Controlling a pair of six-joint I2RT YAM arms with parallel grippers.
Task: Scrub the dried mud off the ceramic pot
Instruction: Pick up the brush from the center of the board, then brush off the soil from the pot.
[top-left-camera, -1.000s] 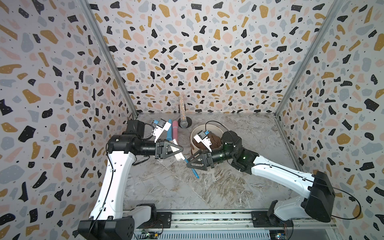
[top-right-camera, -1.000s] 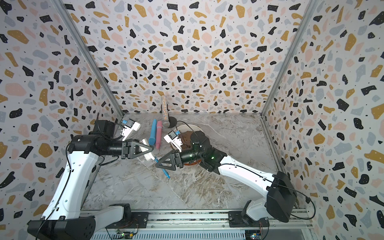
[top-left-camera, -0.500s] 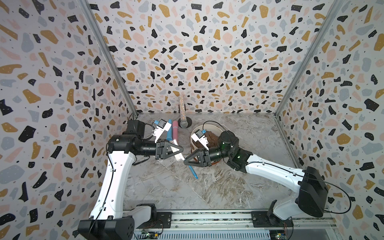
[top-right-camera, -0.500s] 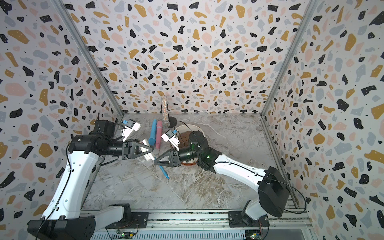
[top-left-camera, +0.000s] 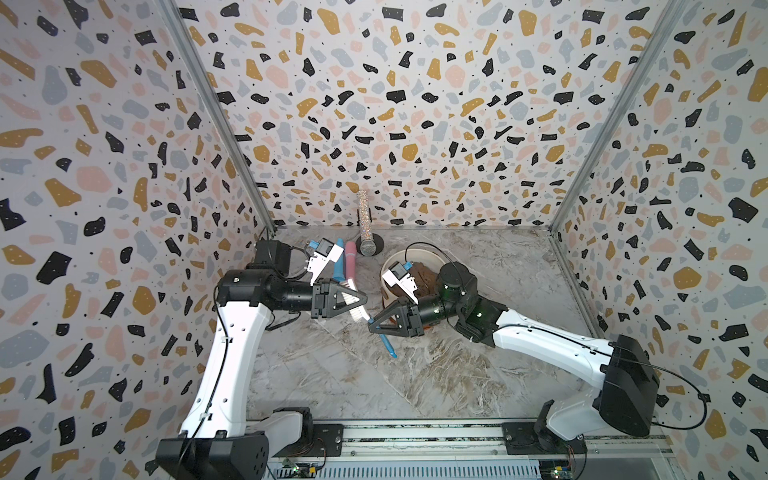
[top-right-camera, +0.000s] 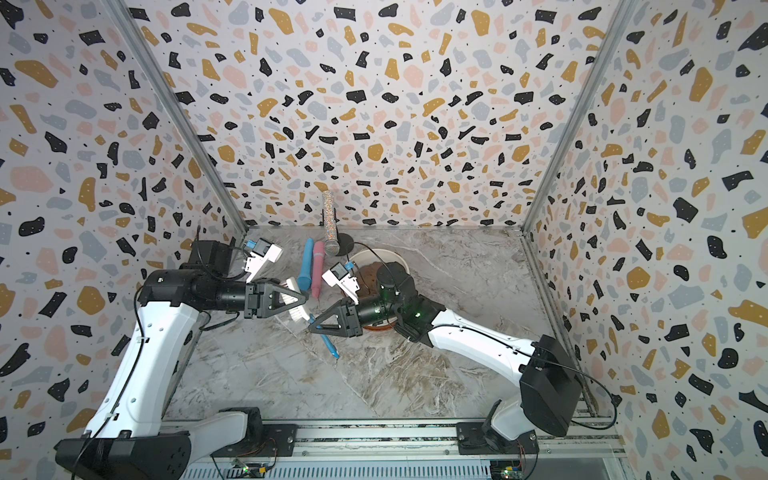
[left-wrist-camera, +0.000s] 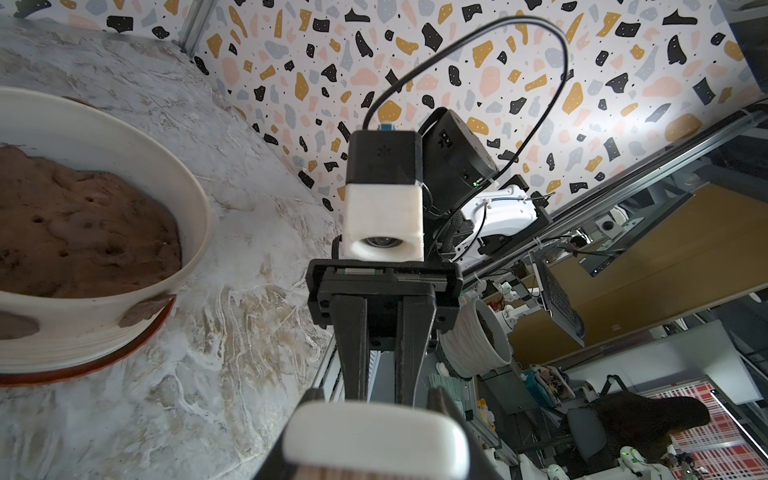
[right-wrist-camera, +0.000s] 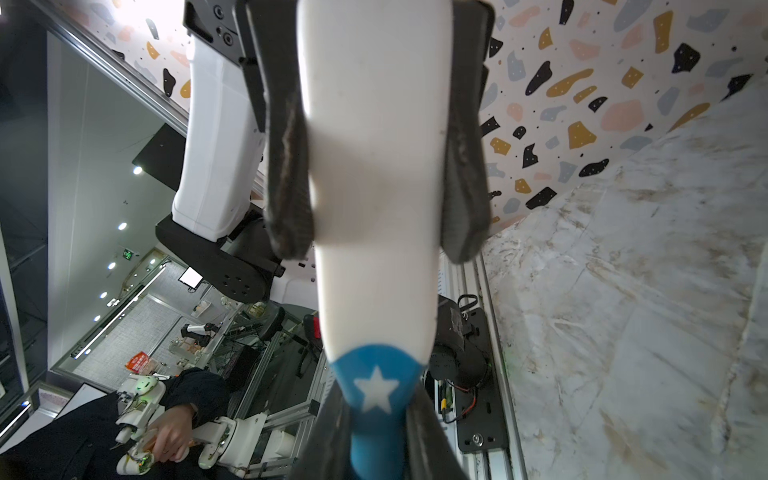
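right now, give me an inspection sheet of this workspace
surface: marbled tabletop, brown veining
job's things: ceramic pot upright on saucer, soil inside; dried mud patches on its outer wall
clutter: blue tube, pink tube, glittery microphone by the back wall
hands: left hand shut on the brush head; right hand shut on its blue handle
cables: black cable arcs over the pot
surroundings: terrazzo-patterned walls on three sides

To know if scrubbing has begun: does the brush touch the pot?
No, bare table shows between the brush and the pot.
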